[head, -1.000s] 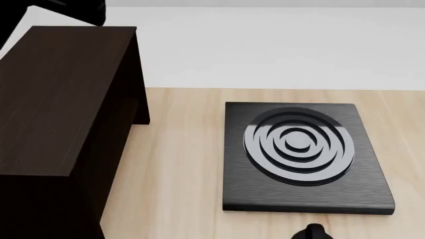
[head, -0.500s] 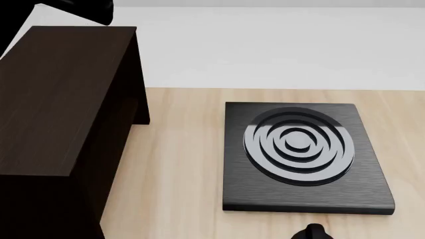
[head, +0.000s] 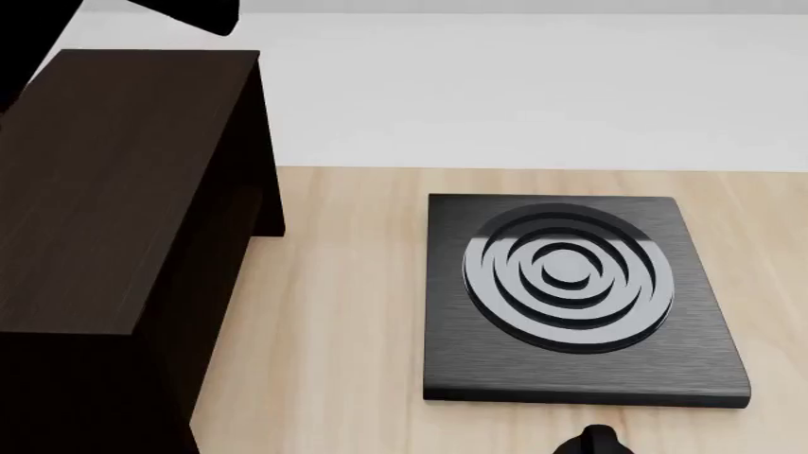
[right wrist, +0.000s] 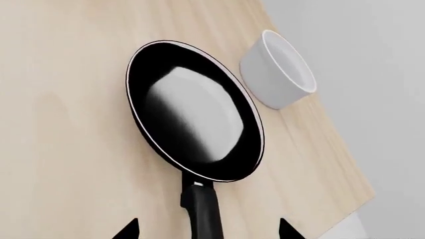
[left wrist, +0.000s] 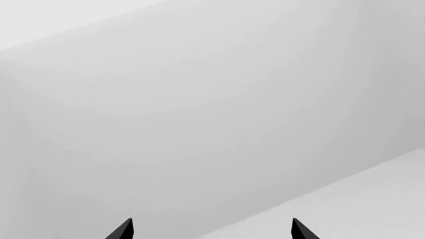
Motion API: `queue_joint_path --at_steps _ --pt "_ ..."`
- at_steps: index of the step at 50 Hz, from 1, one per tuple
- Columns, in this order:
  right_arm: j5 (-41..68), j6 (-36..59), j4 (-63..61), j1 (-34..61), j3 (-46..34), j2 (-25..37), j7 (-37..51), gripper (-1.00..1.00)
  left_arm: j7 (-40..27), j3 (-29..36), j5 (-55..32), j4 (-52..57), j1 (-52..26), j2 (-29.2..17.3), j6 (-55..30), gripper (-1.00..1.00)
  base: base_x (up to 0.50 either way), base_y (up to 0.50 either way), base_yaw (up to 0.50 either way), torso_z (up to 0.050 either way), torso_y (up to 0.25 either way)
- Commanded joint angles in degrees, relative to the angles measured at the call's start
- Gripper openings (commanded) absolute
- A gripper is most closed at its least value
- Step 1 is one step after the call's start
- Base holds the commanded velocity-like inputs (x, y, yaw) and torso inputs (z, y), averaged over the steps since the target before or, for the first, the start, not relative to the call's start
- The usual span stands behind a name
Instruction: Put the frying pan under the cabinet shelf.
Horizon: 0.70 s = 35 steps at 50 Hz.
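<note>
In the right wrist view the frying pan (right wrist: pixel 192 109), black with a thin silver rim, lies flat on the wooden table (right wrist: pixel 59 124). Its long black handle (right wrist: pixel 202 209) runs toward my right gripper (right wrist: pixel 208 231). That gripper is open, one fingertip on each side of the handle and apart from it. The head view does not show the pan. There the dark brown cabinet shelf (head: pixel 114 180) stands at the left. My left gripper (left wrist: pixel 212 231) is open and faces only pale wall and floor. Part of the left arm (head: pixel 165 11) shows above the cabinet's far end.
A white bowl (right wrist: pixel 275 69) lies close beside the pan's far rim, near the table's edge. A square black hob (head: pixel 574 293) with concentric rings sits on the table right of the cabinet. A small black part (head: pixel 593 442) pokes in at the head view's lower edge.
The dark left arm above the cabinet's far end has shifted rightward in the head view. The cabinet and the hob have not moved.
</note>
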Motion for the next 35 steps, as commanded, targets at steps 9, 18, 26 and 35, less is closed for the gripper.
queue_joint_path --at_steps 9,18,26,35 --pt "3.78 -5.78 9.35 1.67 0.95 0.89 2.65 1.00 -1.29 1.32 -0.20 -0.44 -3.41 1.55 -2.28 1.00 0.00 0.00 0.00 0.000 0.000" --pt "5.74 -8.52 13.81 1.99 2.01 1.02 3.67 1.00 -2.23 2.40 -0.09 -1.10 -4.50 3.13 -2.86 1.00 0.00 0.00 0.00 0.000 0.000" --pt "7.04 -10.62 17.72 2.31 2.64 1.28 4.56 1.00 -3.06 2.69 -0.41 -1.26 -5.26 4.23 -3.84 1.00 0.00 0.00 0.00 0.000 0.000" --pt "8.35 -13.93 23.04 2.38 3.88 3.11 5.57 1.00 -3.80 3.64 -0.48 -1.63 -5.80 4.93 -3.85 1.00 0.00 0.00 0.00 0.000 0.000"
